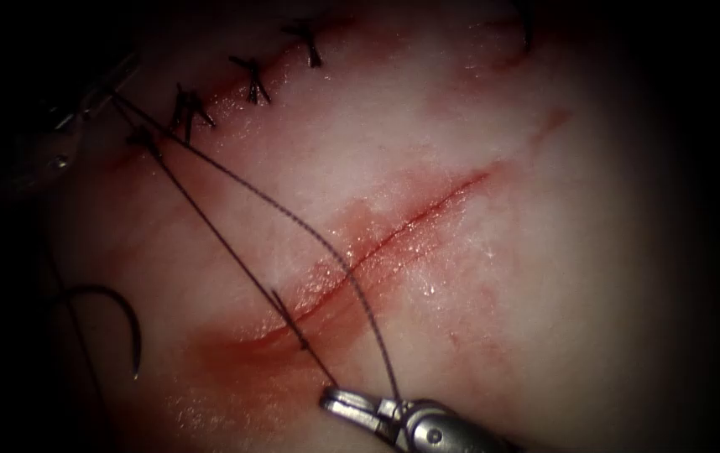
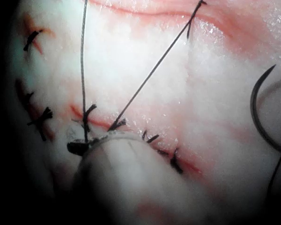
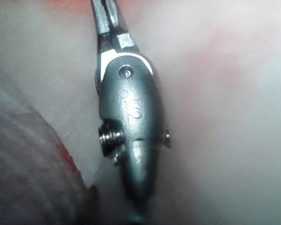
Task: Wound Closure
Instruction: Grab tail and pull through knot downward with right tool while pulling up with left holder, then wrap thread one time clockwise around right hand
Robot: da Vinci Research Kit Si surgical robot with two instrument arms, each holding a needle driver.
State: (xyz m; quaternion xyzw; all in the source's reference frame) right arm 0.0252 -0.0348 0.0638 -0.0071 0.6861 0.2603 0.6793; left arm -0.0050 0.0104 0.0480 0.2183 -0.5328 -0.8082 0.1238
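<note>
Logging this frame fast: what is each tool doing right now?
Left tool: at the stitched cut's left end; fingers cannot be told.
Right tool: shut on the thread.
Needle: lies free on the tissue.

Needle (image 1: pixel 121 323): on the tissue (image 1: pixel 545 277), left of the cut (image 1: pixel 393 239), free.
Right tool (image 1: pixel 339 401): front of the cut, holding thread (image 1: pixel 234 252).
Stitches (image 1: pixel 251 80): behind, upper left.

We find our right tool (image 1: pixel 339 401) low over the tissue (image 1: pixel 545 277), shaft slanting in from the right, wrist bent, jaws closed together on the thread (image 1: pixel 234 252) at their tip. Our left tool (image 2: pixel 84 145) reaches from the far left, its tip pressed where the strands meet; jaw state unreadable.
</note>
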